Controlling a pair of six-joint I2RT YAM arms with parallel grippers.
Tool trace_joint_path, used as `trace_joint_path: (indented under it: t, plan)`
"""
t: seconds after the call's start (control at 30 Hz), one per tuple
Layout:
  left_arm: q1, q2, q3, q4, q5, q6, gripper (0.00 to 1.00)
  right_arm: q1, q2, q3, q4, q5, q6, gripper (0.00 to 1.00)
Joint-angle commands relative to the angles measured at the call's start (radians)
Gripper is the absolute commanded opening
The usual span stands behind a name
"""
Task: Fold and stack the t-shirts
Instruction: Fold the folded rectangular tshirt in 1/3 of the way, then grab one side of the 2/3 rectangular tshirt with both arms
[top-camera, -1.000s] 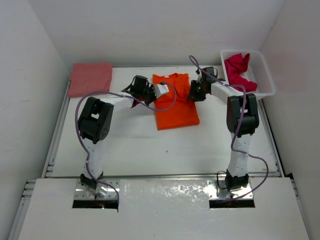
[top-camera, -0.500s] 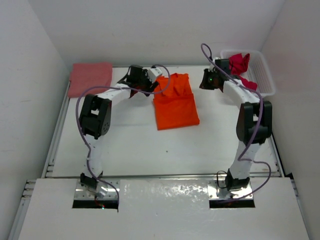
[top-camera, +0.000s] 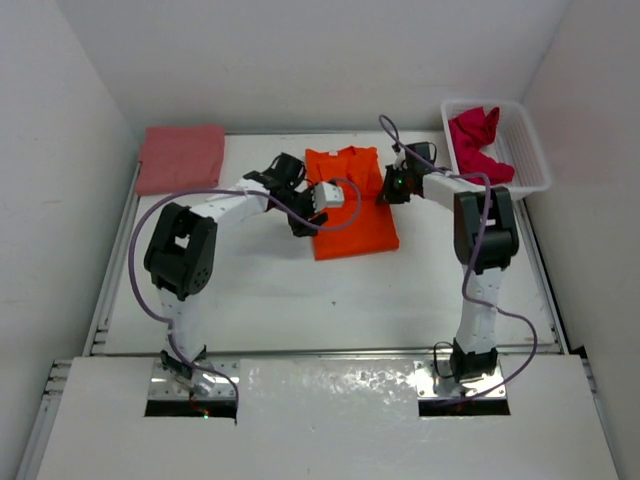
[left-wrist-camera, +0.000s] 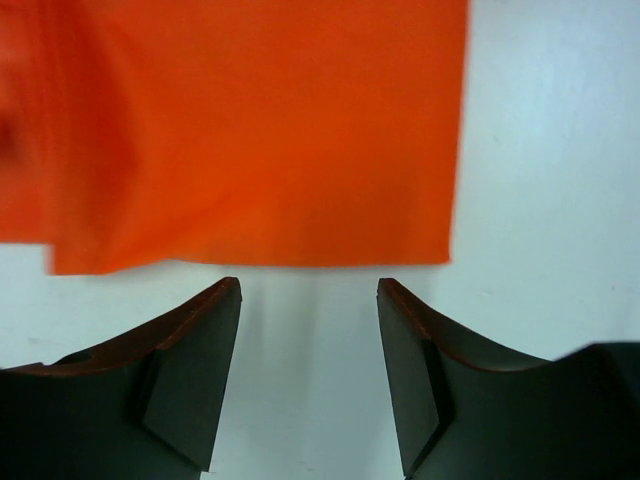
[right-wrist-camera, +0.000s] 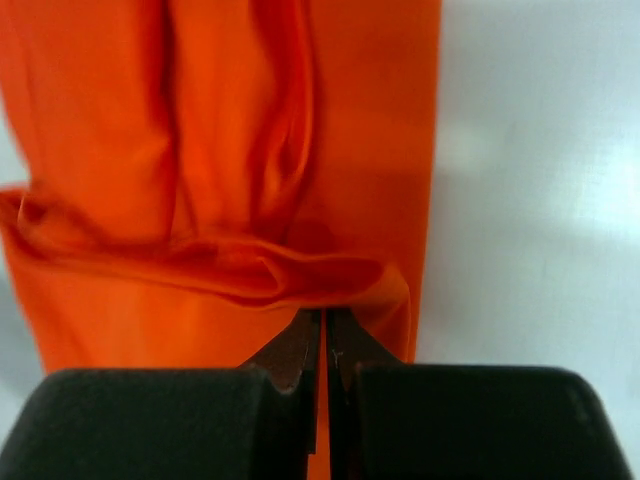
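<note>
My right claw (right-wrist-camera: 323, 315) is clamped on a fold of the orange t-shirt (right-wrist-camera: 230, 150); my left claw (left-wrist-camera: 309, 285) stands apart, just before its hem. I should grip that hem, then lift evenly.

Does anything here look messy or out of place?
Only the crimson t-shirt: it lies crumpled in the white basket, while the pink t-shirt sits folded flat at the far left.

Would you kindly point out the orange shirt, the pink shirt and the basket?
orange shirt (top-camera: 365, 225): top view, lower middle of the cloth.
pink shirt (top-camera: 181, 157): top view, centre of the fold.
basket (top-camera: 529, 140): top view, right wall.
</note>
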Motion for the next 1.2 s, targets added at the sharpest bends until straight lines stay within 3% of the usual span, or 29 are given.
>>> trace_joint_path:
  t: [0.0,0.17,0.2,0.27,0.3,0.4,0.5,0.63,0.9,1.1,1.17]
  plan:
    - [-0.029,-0.069,-0.057,-0.060,-0.035,0.100,0.55,-0.005,0.081,0.169,-0.007,-0.009,0.028,0.01]
    - [-0.174,-0.119,-0.190,0.003,-0.173,0.255,0.62,-0.017,0.056,0.207,-0.081,0.021,0.017,0.10]
    - [-0.184,-0.119,-0.203,0.021,-0.180,0.256,0.63,-0.019,0.004,0.194,-0.093,0.030,0.008,0.21]
    - [-0.189,-0.113,-0.226,0.064,-0.199,0.250,0.65,-0.022,-0.053,0.147,-0.153,0.044,-0.027,0.33]
    - [-0.189,-0.110,-0.231,0.089,-0.212,0.244,0.65,-0.022,-0.110,0.125,-0.174,0.044,-0.048,0.45]
    - [-0.189,-0.119,-0.250,0.110,-0.220,0.226,0.67,-0.022,-0.193,0.004,-0.256,0.050,-0.070,0.54]
    - [-0.196,-0.134,-0.283,0.136,-0.151,0.229,0.70,-0.020,-0.286,-0.151,-0.265,0.047,-0.067,0.56]
    - [-0.224,-0.129,-0.353,0.257,-0.181,0.233,0.70,-0.022,-0.305,-0.278,-0.243,-0.005,-0.052,0.55]
    - [-0.228,-0.097,-0.433,0.452,-0.290,0.213,0.57,-0.025,-0.227,-0.314,-0.204,-0.019,-0.015,0.54]
    - [-0.233,-0.086,-0.459,0.457,-0.264,0.219,0.31,-0.026,-0.231,-0.369,-0.170,0.010,0.017,0.54]
    - [-0.239,-0.082,-0.458,0.460,-0.278,0.215,0.17,-0.031,-0.228,-0.370,-0.164,0.020,0.017,0.54]
